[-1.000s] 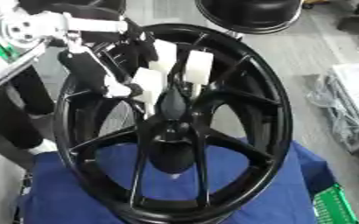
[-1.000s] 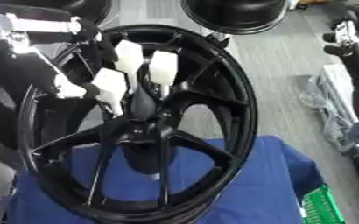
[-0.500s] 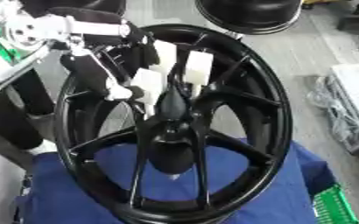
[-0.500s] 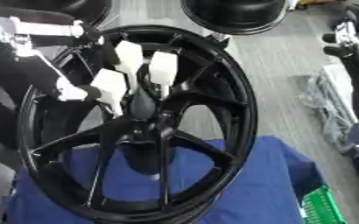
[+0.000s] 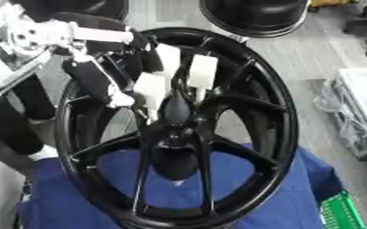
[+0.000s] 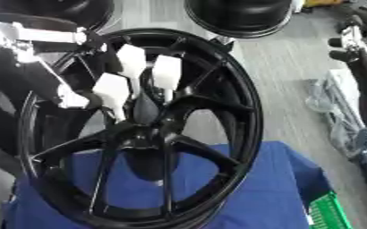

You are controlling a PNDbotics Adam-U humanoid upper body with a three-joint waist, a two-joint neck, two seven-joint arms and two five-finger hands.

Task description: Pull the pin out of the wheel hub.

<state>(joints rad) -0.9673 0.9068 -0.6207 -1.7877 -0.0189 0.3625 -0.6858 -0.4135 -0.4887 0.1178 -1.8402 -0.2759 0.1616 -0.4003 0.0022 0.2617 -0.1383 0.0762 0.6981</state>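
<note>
Left eye view. Wheel hub (image 5: 179,134): glossy black, multi-spoke, standing on its rim and leaning back, its lower edge on a blue cloth (image 5: 288,197). Dark centre boss where the spokes meet. A small pale spot shows low on the centre, below the boss; whether this is the pin cannot be told.
Left hand (image 5: 167,78): enters from the upper left, silver and black arm, white-tipped fingers reaching down through the upper spokes toward the boss. Fingers bunched close around a dark piece at the centre; it is possibly pinched, but the blur leaves the grip unclear.
Surroundings: a second black round object (image 5: 253,15) stands just beyond the top of the rim; grey floor opens to the right of the wheel; a green crate corner (image 5: 343,214) sits at the lower right, near the cloth's edge.

Right eye view. Same wheel, its rim close to the view's left edge. Open floor to its right up to a clutter of clear bags (image 6: 347,129) and dark gear at the right edge. Right hand seen at the upper right edge.
</note>
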